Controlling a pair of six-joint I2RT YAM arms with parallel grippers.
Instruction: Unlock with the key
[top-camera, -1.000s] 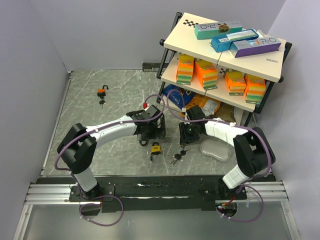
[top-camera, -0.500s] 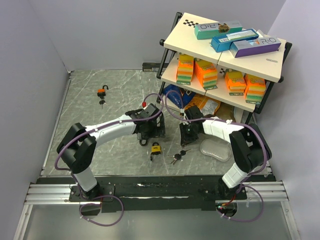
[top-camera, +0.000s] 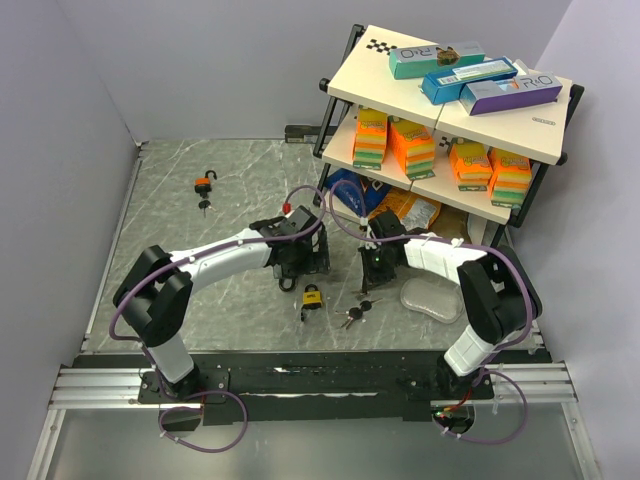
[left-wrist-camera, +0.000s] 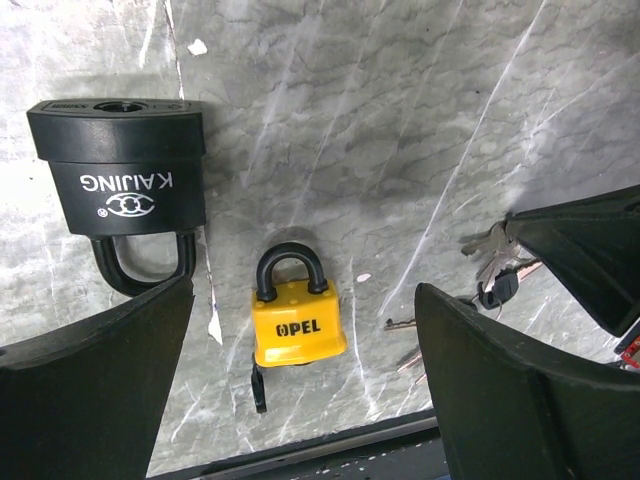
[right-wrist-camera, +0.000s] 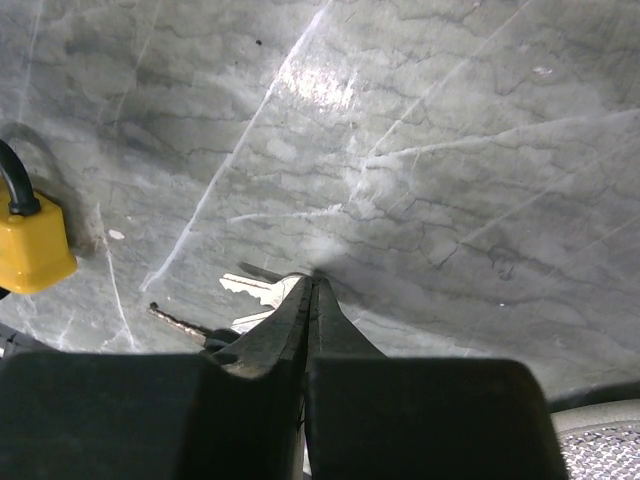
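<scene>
A yellow padlock (top-camera: 312, 298) (left-wrist-camera: 297, 320) (right-wrist-camera: 30, 245) lies flat on the marble table, a small black key (left-wrist-camera: 258, 385) at its base. My left gripper (top-camera: 300, 262) (left-wrist-camera: 300, 400) hovers over it, open wide, nothing between its fingers. A bunch of keys (top-camera: 355, 312) (left-wrist-camera: 495, 270) (right-wrist-camera: 250, 290) lies to the lock's right. My right gripper (top-camera: 372, 285) (right-wrist-camera: 313, 282) is shut, its tips down on the table at the silver key's head. Whether it pinches the key or ring I cannot tell. A black padlock (left-wrist-camera: 120, 180) lies left of the yellow one.
An orange padlock (top-camera: 205, 183) with its key lies far left at the back. A three-level shelf rack (top-camera: 450, 100) with boxes and sponges stands at the back right, snack bags (top-camera: 400, 205) on its lowest shelf. A clear plastic lid (top-camera: 432, 298) lies right of the keys.
The right gripper's fingers have closed from half open to fully shut at the key bunch, and its wrist has shifted slightly. The left arm has held still.
</scene>
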